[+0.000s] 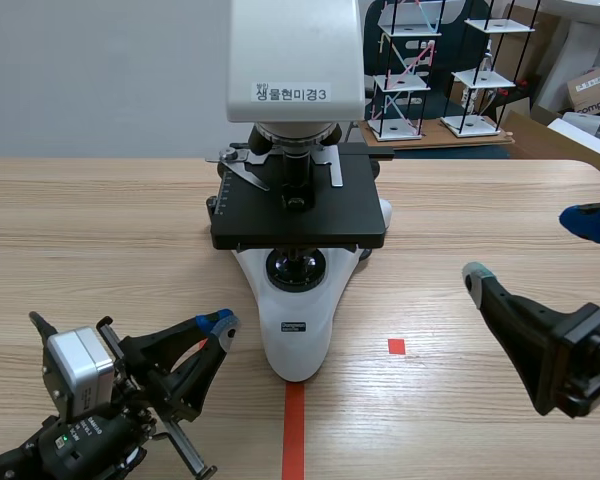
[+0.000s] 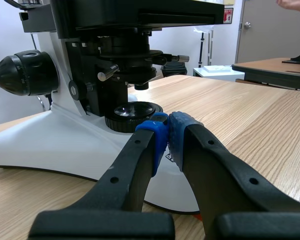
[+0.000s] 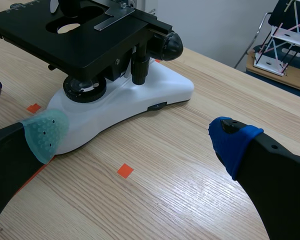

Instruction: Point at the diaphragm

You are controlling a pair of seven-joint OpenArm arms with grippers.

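A white microscope with a black stage stands at the table's middle. Its diaphragm, a black assembly with a small lever, sits under the stage above the round light lens; the stage hides it in the scene view. My left gripper is shut, blue pads together, low at the base's left side. In the left wrist view the left gripper tips lie just short of the lens, below the diaphragm. My right gripper stands open to the microscope's right, well apart from it, nothing between its fingers.
An orange-red tape line runs from the microscope base to the table's front edge, and a small tape square lies right of it. Black wire racks stand behind the table's far edge. Bare wood shows on both sides.
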